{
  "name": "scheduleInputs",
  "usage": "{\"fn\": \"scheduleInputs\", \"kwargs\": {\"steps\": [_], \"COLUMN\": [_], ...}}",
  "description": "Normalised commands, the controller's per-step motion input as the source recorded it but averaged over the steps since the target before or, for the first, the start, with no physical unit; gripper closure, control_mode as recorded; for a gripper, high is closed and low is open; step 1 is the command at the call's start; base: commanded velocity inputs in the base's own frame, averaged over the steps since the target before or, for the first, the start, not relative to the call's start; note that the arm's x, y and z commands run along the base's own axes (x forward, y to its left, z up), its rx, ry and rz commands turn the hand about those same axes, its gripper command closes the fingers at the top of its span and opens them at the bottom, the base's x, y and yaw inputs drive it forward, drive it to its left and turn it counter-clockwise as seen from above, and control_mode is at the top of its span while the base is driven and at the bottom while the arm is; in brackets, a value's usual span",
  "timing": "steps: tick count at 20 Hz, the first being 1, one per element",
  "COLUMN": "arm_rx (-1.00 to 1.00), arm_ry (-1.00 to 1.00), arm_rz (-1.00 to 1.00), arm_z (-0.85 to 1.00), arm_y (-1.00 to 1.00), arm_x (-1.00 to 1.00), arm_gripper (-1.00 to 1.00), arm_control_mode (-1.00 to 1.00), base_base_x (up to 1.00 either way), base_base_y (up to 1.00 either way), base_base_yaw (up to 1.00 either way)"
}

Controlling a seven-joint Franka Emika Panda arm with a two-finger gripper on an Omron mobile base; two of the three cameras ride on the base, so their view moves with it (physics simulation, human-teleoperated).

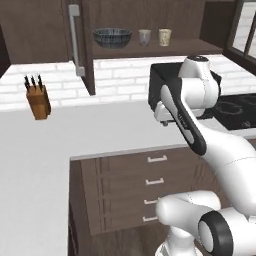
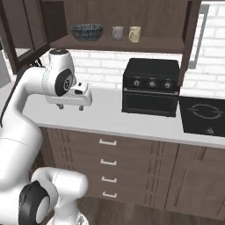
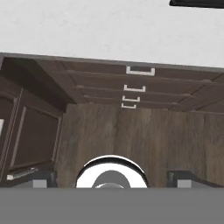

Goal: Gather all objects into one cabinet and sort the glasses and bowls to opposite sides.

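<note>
The dark wood wall cabinet (image 1: 165,49) stands open, its door (image 1: 88,55) with the grey bar handle swung out to the left. On its shelf a wide dark patterned bowl (image 1: 112,37) sits at the left. A pale grey glass (image 1: 144,36) and a beige glass (image 1: 164,36) stand to its right. The right base view shows the same bowl (image 2: 86,31), grey glass (image 2: 117,33) and beige glass (image 2: 134,34). My gripper (image 2: 70,107) hangs well below the shelf, over the floor in front of the counter. It points down, open, with nothing between its fingertips (image 3: 43,177).
A black toaster oven (image 2: 150,85) stands on the white counter (image 1: 75,130) under the cabinet, with a cooktop (image 2: 202,114) to its right. A knife block (image 1: 38,100) stands at the far left by the wall. Drawers (image 2: 107,162) run below the counter.
</note>
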Motion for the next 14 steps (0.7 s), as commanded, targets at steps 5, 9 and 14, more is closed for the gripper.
{"fn": "scheduleInputs", "kwargs": {"steps": [5,9,14], "arm_rx": [0.00,0.00,0.00], "arm_ry": [0.00,0.00,0.00], "arm_rz": [0.00,0.00,0.00], "arm_z": [0.00,0.00,0.00], "arm_y": [0.00,0.00,0.00], "arm_x": [0.00,0.00,0.00], "arm_gripper": [-1.00,-1.00,-1.00], "arm_control_mode": [1.00,1.00,1.00], "base_base_x": [-0.51,-0.36,-0.54], "base_base_y": [-0.28,-0.35,-0.61], "base_base_yaw": [0.00,0.09,0.54]}}
